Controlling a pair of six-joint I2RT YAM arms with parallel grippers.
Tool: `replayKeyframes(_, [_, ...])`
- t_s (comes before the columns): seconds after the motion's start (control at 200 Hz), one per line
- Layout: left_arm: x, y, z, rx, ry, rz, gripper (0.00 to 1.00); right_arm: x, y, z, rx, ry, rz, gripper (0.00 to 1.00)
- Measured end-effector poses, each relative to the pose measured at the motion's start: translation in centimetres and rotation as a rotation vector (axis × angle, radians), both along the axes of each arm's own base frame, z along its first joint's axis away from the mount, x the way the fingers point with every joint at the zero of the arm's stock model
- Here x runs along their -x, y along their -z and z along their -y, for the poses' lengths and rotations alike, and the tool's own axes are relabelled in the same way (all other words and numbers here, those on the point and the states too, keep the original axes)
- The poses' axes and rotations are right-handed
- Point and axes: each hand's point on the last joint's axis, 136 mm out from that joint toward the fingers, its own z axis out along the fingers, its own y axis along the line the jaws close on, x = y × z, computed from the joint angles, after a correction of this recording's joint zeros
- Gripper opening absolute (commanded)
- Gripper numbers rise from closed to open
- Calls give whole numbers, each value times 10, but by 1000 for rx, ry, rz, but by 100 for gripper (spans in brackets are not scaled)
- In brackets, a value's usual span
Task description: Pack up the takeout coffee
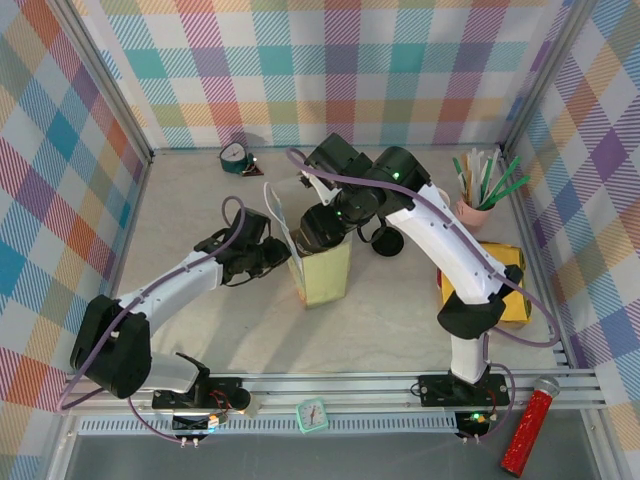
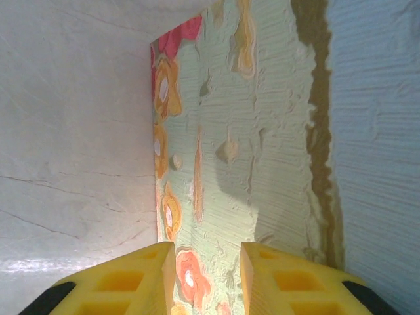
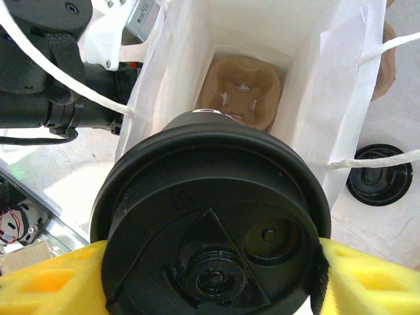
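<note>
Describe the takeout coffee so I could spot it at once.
Find the tall pale green paper bag standing open in the middle. Directly over its mouth, the right arm's yellow jaws clamp the takeout coffee. Its round black lid sits on it, unlike the loose black lid lying on the table beside the bag.

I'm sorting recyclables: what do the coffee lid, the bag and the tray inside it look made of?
Coffee lid: black plastic, slight sheen, crisp moulded ridges. Bag: thin white paper, matte, folded creases. Tray: probably moulded pulp, tan, dull and soft-edged.
</note>
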Motion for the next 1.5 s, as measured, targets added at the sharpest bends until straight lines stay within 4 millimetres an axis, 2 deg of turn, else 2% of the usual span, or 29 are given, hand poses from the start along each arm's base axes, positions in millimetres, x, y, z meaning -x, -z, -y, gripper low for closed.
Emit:
replayKeyframes(0.33, [2, 2, 4, -13, 3, -3, 31, -2, 1, 4, 20, 0, 12, 67])
replayKeyframes(0.65, [-2, -13, 1, -32, 3, 38, 32, -9, 16, -2, 58, 6, -3, 67])
replayKeyframes(0.79, [-6, -25, -9, -51, -3, 68, 32, -17, 24, -8, 74, 13, -11, 67])
replayKeyframes(0.925, [-14, -36, -30, -64, -49, 91, 33, -22, 29, -8, 81, 22, -17, 67])
replayKeyframes(1.15, [-37, -44, -74, -93, -156, 114, 34, -27, 32, -10, 80, 29, -25, 67])
replayKeyframes(1.285, [-66, -38, -96, -103, -224, 109, 35, -29, 39, -13, 86, 30, -42, 67])
replayKeyframes(1.39, [-89, -27, -101, -107, -233, 102, 36, -30, 45, -15, 96, 29, -54, 67])
replayKeyframes(1.5, [-113, -12, -93, -84, -216, 99, 36, -30, 49, -17, 100, 30, -63, 67])
